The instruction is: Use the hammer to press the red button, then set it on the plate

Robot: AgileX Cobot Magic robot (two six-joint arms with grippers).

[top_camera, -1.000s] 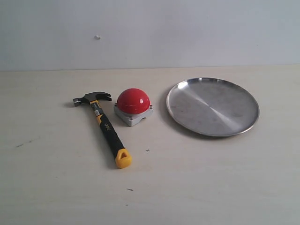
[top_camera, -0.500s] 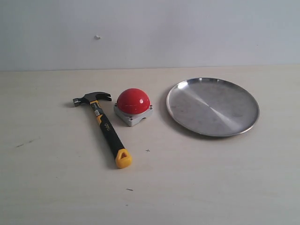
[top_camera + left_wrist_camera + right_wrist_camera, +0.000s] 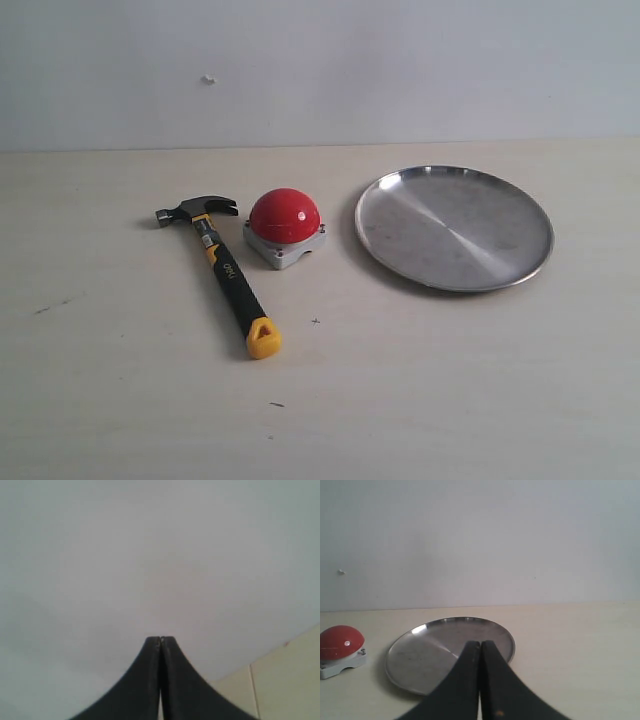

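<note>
Your hammer [image 3: 225,275] lies flat on the bench [image 3: 450,390], its head just beside the red button [image 3: 284,216]; the plate [image 3: 372,200] sits beyond the button. Your left fingers [image 3: 142,680] and right fingers [image 3: 465,680] are pressed together, holding nothing.

Black-and-yellow claw hammer [image 3: 220,268] lies flat on pale worktop [image 3: 450,390]; open surface left of it and along the near side. Hammer head sits just beside red dome button on grey base [image 3: 284,218], tight there. Narrow gap between button and round silver metal plate [image 3: 453,228].
</note>
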